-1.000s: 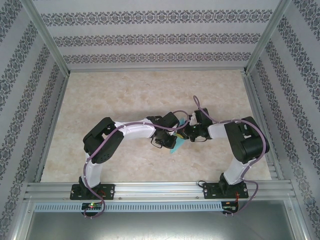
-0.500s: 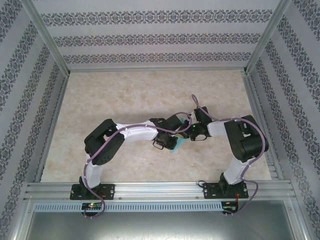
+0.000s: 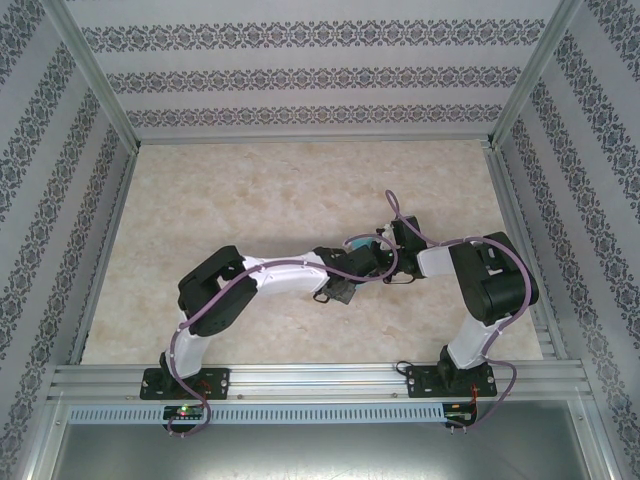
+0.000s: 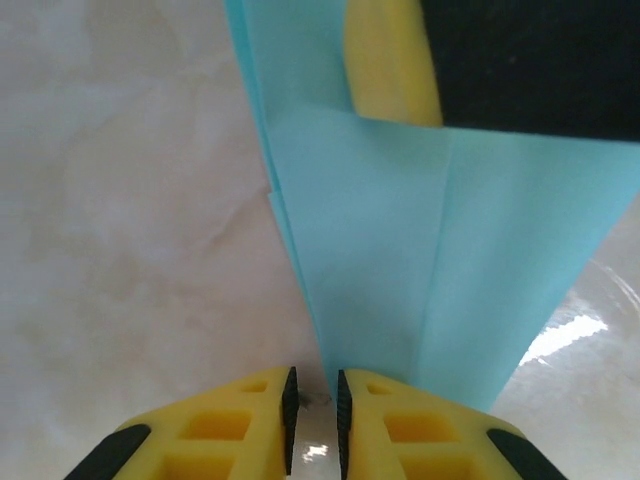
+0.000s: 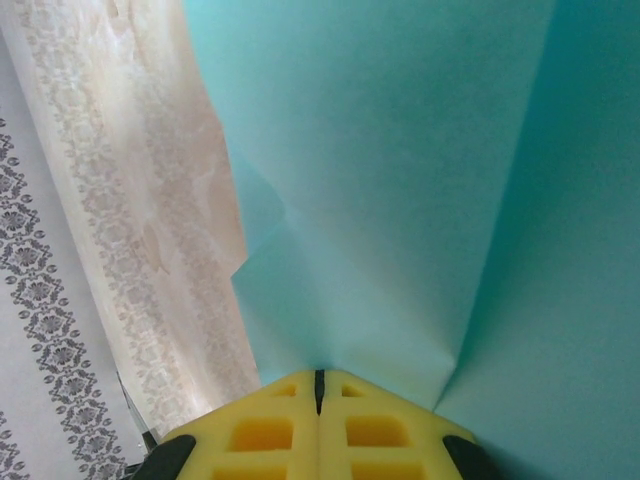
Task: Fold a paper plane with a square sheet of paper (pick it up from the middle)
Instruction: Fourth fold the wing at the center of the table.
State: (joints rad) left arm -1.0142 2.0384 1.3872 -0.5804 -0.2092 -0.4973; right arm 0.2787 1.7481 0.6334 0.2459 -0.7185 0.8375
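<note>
The square sheet of paper is folded into a narrow turquoise paper plane (image 4: 400, 250) with long creases. Held up off the table, it spreads wide ahead of my right gripper (image 5: 320, 375), which is shut on its edge (image 5: 400, 180). In the left wrist view the plane's lower edge runs down to the tips of my left gripper (image 4: 314, 375). That gripper is open by a narrow gap through which the table shows, with no paper in it. One yellow finger (image 4: 390, 60) of the right gripper shows at the plane's far end. From above, both wrists meet mid-table and cover the paper.
The beige marbled table (image 3: 250, 200) stretches free to the left and back. Patterned walls and aluminium posts (image 3: 95, 80) enclose it. A metal rail (image 3: 320, 380) carries the arm bases along the near edge.
The left arm has stretched to the right toward the right gripper, and its wrist now covers the turquoise paper that showed below the grippers. The left jaws have parted a little.
</note>
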